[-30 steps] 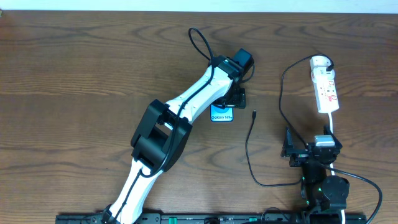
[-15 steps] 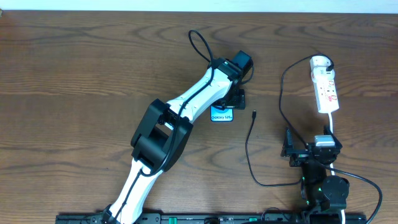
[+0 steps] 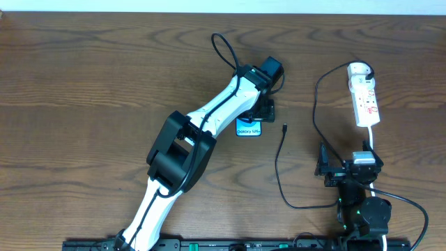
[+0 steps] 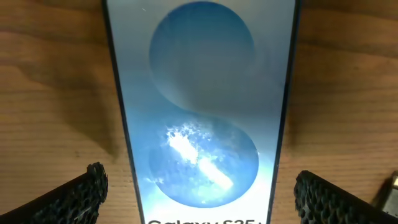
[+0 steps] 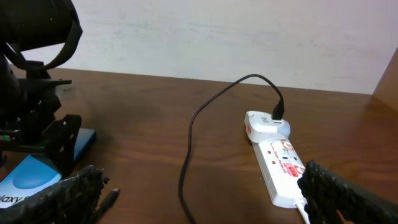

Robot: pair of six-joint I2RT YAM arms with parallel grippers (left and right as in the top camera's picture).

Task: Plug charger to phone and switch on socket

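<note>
The table (image 3: 83, 84) was dark brown wood, its long grain running from side to side, with a soft sheen near the middle. Seen close up from the left wrist, the same wood looked paler and more orange. Beyond the table's far edge stood a plain off-white wall (image 5: 186, 31). At the table's far right corner a tan panel (image 5: 388, 68) met that wall. Along the table's near edge ran a black rail (image 3: 230, 245).

One phone (image 3: 249, 128) lies at the centre of the frame. One charger (image 3: 277, 167) runs to its right, ending in one small plug (image 3: 285, 128). One socket (image 3: 365, 101) sits at the upper right. Two robot arms share one wooden worktop (image 3: 83, 84): the left arm (image 3: 202, 125) mid-frame and the right arm (image 3: 359, 188) at the lower right.
</note>
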